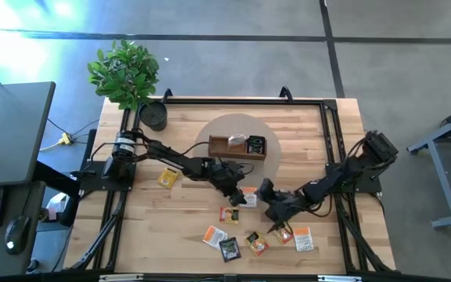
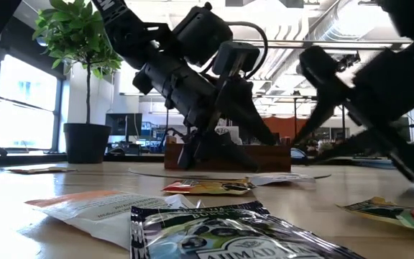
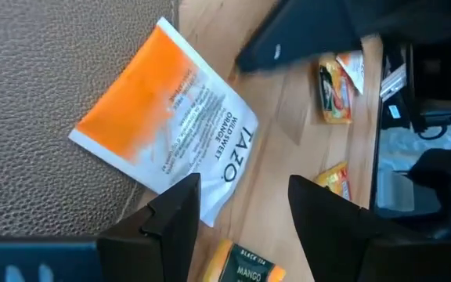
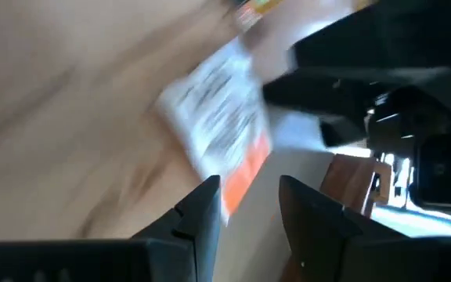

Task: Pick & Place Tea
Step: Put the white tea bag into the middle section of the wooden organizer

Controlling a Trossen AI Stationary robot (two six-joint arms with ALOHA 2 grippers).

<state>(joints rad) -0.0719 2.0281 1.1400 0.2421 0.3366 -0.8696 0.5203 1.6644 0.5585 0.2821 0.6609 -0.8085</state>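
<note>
Left wrist view settles most of it: white-and-orange packet (image 3: pixel 167 129) lying flat just ahead of the left gripper (image 3: pixel 245 207), half on the round mat (image 3: pixel 45 94) and half on bare wood, one corner reaching in between the open, empty fingers (image 3: pixel 180 210). Long axis running diagonally across the gap, not square to the jaws, so likely calling for a small turn or a pinch at that near corner. Seen from above, left gripper (image 1: pixel 236 188) and right gripper (image 1: pixel 270 196) close together over this same packet (image 1: pixel 248 196), left arm nearer and better lined up; tray (image 1: pixel 224 146) just behind on the mat, other packets (image 1: pixel 229 248) scattered toward the table's front edge, one yellow packet (image 1: pixel 167 178) off beside the left arm. Right wrist view badly smeared: right fingers (image 4: pixel 203 210) apart with nothing between them, packet (image 4: pixel 221 117) ahead of them, contact impossible to judge. Low view blocked by both arms; tray contents mostly hidden.
</note>
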